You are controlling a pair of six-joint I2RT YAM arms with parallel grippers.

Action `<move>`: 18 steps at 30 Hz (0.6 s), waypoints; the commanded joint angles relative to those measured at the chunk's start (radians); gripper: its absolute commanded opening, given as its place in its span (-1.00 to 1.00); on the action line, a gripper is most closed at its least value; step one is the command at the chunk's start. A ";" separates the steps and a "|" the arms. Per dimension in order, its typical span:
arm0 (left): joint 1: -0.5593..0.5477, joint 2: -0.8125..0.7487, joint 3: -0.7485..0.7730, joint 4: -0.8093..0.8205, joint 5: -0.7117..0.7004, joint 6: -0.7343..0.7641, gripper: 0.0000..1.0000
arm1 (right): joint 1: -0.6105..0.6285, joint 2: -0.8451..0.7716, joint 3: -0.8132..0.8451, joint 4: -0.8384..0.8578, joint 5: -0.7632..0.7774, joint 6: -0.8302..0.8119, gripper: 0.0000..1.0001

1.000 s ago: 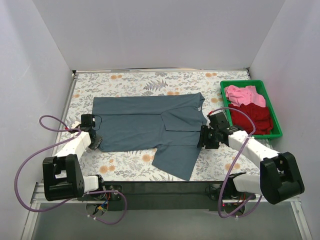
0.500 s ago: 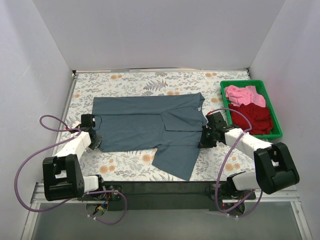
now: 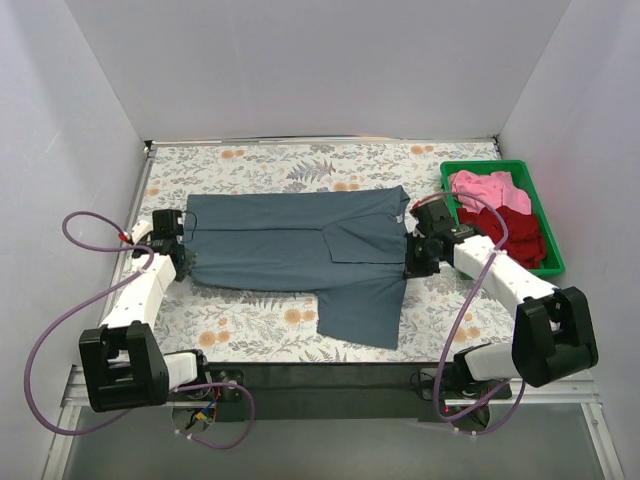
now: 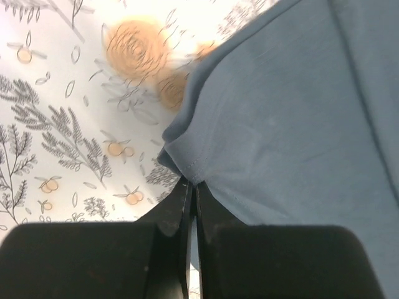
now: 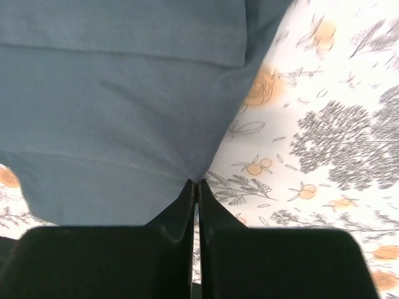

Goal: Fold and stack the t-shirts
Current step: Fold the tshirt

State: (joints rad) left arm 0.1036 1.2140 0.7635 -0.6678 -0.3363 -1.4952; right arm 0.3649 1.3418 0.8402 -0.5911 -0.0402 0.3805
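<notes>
The slate blue-grey t-shirt (image 3: 300, 245) lies spread across the floral table, one flap hanging toward the near edge. My left gripper (image 3: 183, 262) is shut on the shirt's near left hem; in the left wrist view the hem (image 4: 187, 168) is pinched and lifted at my left gripper (image 4: 192, 187). My right gripper (image 3: 412, 266) is shut on the shirt's near right edge; the right wrist view shows the cloth (image 5: 124, 124) pulled to a point at my right gripper (image 5: 197, 184). The pink t-shirt (image 3: 488, 189) and the dark red t-shirt (image 3: 506, 232) lie crumpled in the bin.
The green plastic bin (image 3: 554, 252) stands at the right side of the table by the right wall. White walls close in the table on three sides. Purple cables loop beside both arm bases.
Both grippers have moved away from me, carrying the shirt's near edge farther back. The near left part of the shirt has lifted off the table, and the lower flap has shifted right.
</notes>
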 commanded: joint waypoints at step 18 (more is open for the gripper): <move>0.005 0.413 0.349 0.050 -0.026 0.066 -1.00 | -0.115 0.385 0.531 -0.210 -0.070 -0.190 -0.97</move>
State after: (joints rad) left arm 0.1028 1.6024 1.0718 -0.6426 -0.3328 -1.4395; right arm 0.2619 1.6955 1.3117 -0.7639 -0.1036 0.2192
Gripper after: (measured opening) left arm 0.024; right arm 0.021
